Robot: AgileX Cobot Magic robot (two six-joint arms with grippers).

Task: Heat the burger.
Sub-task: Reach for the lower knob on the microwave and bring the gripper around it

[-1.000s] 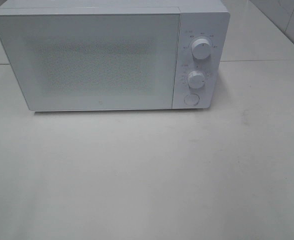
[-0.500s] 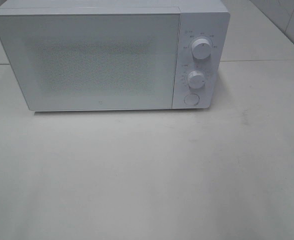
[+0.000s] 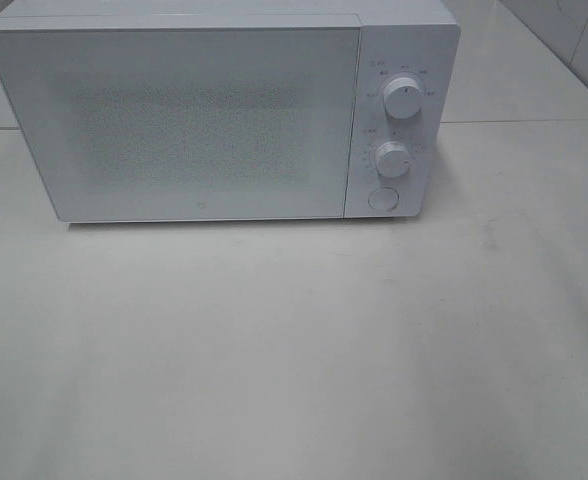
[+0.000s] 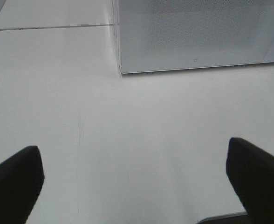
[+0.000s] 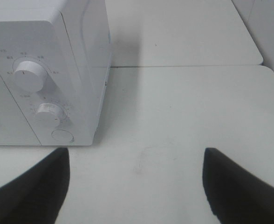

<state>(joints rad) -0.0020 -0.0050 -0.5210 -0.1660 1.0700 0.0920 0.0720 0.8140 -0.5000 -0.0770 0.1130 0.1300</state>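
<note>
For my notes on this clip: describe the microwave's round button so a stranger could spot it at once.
Start at the white microwave on the pale table. Its right-hand strip holds an upper knob above a lower knob. The button lies below both: flat and plain, with no pointer line or scale marks.

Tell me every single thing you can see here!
microwave: one, white, at the back of the table, door shut
knobs: two, white, one above the other on the panel beside the microwave door
button: one, white and round, just below the lower knob
table: one, off-white, under the microwave
left gripper: one, black fingers, open, holding nothing, above the table in front of the microwave door
right gripper: one, black fingers, open, holding nothing, above the table near the knob end of the microwave
</note>
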